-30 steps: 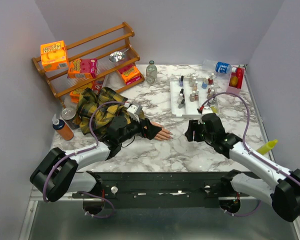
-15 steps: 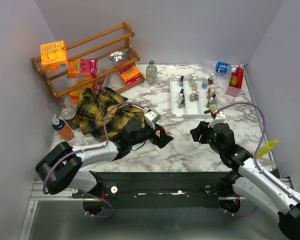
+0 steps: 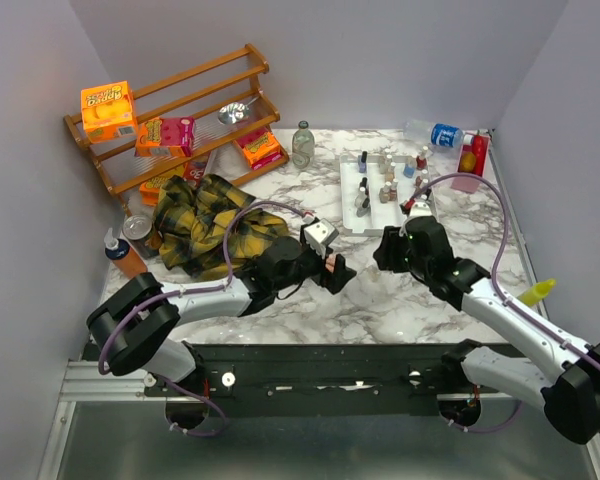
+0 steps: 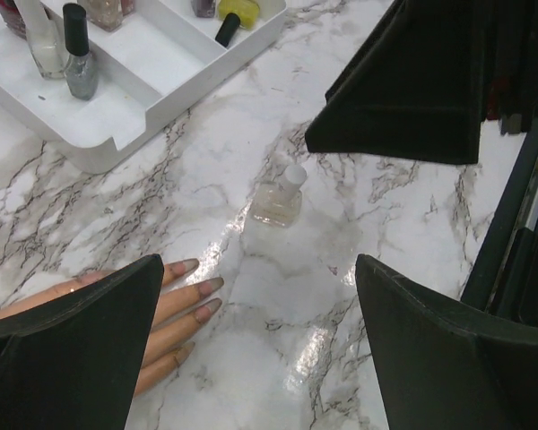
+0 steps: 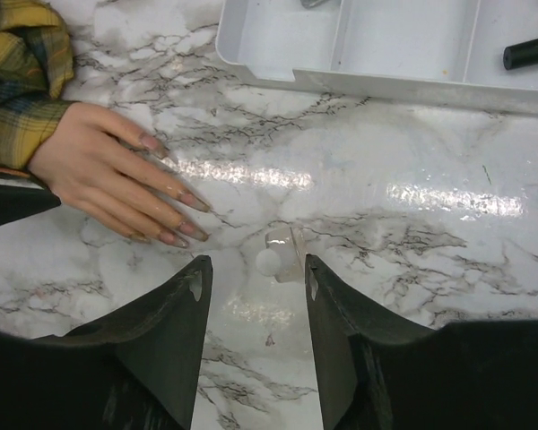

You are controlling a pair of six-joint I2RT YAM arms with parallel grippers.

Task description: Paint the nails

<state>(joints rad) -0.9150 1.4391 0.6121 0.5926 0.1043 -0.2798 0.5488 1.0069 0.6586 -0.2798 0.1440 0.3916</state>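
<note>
The peach mannequin hand (image 5: 94,170) lies flat on the marble, coming out of a yellow-and-black plaid sleeve (image 3: 210,225). Its nails (image 5: 194,202) look brownish-pink and point towards a small clear polish bottle with a white cap (image 5: 282,253) that stands just past them. My right gripper (image 5: 255,269) is open, narrowly, with the bottle just beyond its fingertips and nothing held. My left gripper (image 4: 260,269) is wide open over the fingertips; the nails (image 4: 184,266) show beside its left finger and the bottle (image 4: 278,197) stands ahead of it.
A white tray (image 3: 352,215) of several polish bottles stands behind the hand. At the back left are a wooden rack (image 3: 180,110) with boxes, a can and an orange bottle (image 3: 127,258). A glass bottle (image 3: 302,143) and a water bottle (image 3: 435,133) stand at the back.
My left gripper has slid right along the sleeve to over the hand's fingertips. The right gripper's jaws have narrowed and it has shifted slightly near the clear bottle.
</note>
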